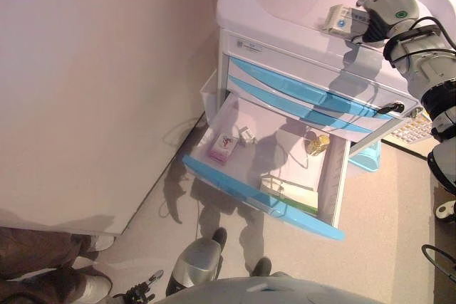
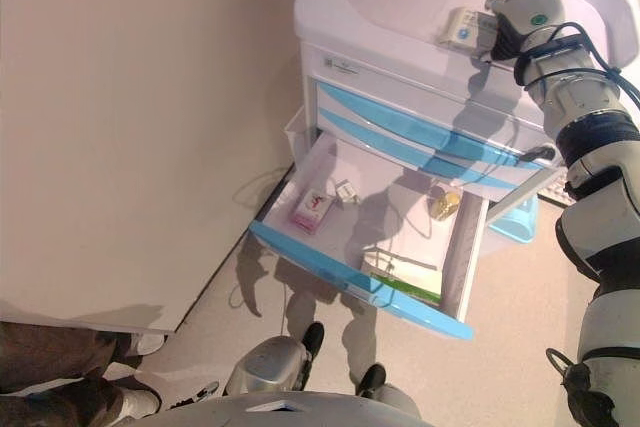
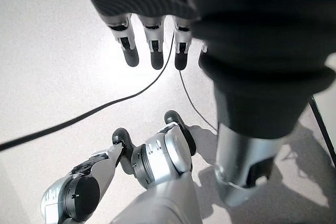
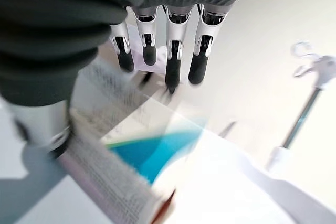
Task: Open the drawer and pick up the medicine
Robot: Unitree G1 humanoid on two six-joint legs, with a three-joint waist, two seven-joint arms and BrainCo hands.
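White and blue, the cabinet [image 1: 299,69] stands with its bottom drawer [image 1: 271,169] pulled out. Over the cabinet top, the right hand [image 1: 388,8] is letting go of a medicine box [image 1: 342,19]. Inside the drawer lie a pink box [image 1: 223,149], a small amber bottle [image 1: 318,144] and a green packet [image 1: 292,196]. Hanging low over the floor, the left hand [image 3: 152,40] has straight fingers and holds nothing.

The white medicine box [image 1: 342,19] with a blue patch lies on the cart top at two o'clock. The blue-fronted drawer [image 1: 260,197] stands pulled open below.
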